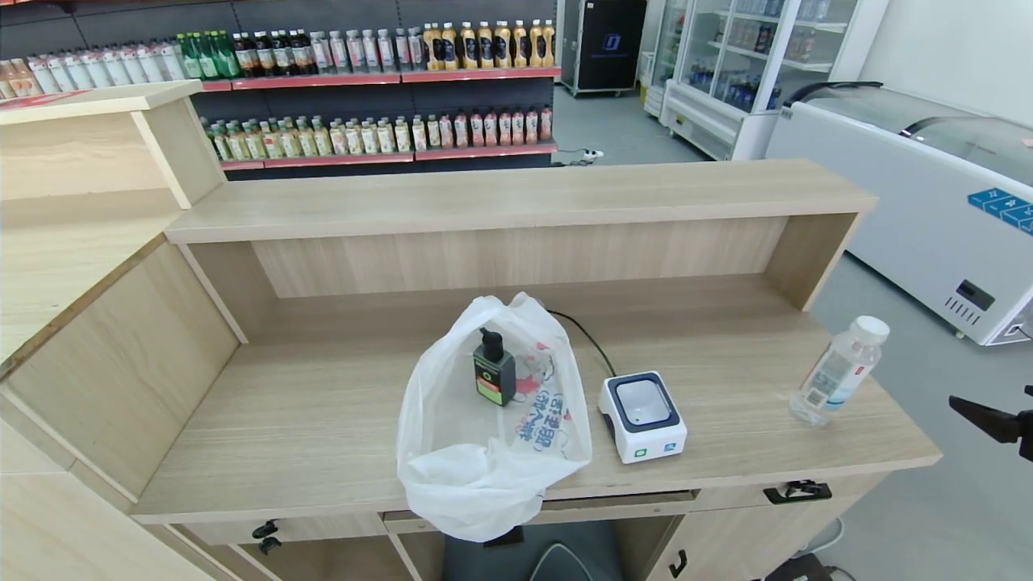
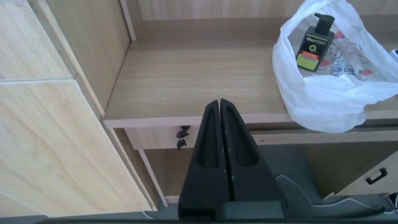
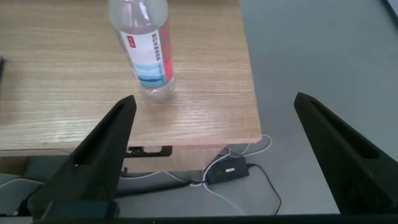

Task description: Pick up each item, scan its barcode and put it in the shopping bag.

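A clear water bottle with a white cap stands upright near the counter's right end; the right wrist view has the bottle just inside the corner. My right gripper is open, off the counter's right edge and short of the bottle; one fingertip enters the head view at the right border. A white shopping bag lies open at the counter's front middle with a black pump bottle inside. The white scanner sits right of the bag. My left gripper is shut, empty, below the counter's front edge, left of the bag.
The wooden counter has a raised back shelf and a side wall on the left. A black cable runs from the scanner behind the bag. Drawer handles sit under the front edge. A freezer stands to the right.
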Robot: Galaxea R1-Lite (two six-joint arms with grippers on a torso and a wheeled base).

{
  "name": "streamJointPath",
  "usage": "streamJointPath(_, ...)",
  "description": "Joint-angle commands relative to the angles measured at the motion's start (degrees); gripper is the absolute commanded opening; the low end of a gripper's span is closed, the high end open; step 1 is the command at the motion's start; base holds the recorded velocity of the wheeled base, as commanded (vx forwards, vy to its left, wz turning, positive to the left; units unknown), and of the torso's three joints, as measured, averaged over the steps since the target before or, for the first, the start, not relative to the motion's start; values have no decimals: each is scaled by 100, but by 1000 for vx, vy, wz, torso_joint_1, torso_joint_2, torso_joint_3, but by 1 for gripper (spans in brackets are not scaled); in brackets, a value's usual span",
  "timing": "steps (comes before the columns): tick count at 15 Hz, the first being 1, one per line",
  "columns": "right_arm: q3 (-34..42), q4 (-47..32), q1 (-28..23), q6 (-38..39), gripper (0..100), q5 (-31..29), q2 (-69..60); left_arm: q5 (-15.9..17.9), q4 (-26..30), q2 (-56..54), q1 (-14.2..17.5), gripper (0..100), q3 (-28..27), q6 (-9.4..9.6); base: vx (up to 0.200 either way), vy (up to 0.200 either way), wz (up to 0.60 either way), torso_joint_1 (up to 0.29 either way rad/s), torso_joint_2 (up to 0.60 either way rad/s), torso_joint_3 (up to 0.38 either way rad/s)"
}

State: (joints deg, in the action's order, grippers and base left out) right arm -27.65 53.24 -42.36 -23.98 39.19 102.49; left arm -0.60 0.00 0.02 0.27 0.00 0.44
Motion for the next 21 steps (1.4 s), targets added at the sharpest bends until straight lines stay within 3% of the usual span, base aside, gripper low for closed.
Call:
streamJointPath(1, -144, 460, 61, -19, 100, -149, 799, -2, 0, -2, 0, 0, 0, 0, 0, 0, 0, 0, 0, 0)
streamJointPath(9, -540, 1620, 791, -10, 100, -254, 1924, -2, 0, -2, 0, 0, 0, 0, 0, 0, 0, 0, 0, 0)
streamJointPath(17, -1340, 1725, 1476, 25, 100, -272, 2443, -2, 0, -2, 0, 0, 0, 0, 0, 0, 0, 0, 0, 0)
streamJointPath(21, -1340, 1743, 1696, 25, 100, -272, 2610, -2, 0, -2, 0, 0, 0, 0, 0, 0, 0, 0, 0, 0)
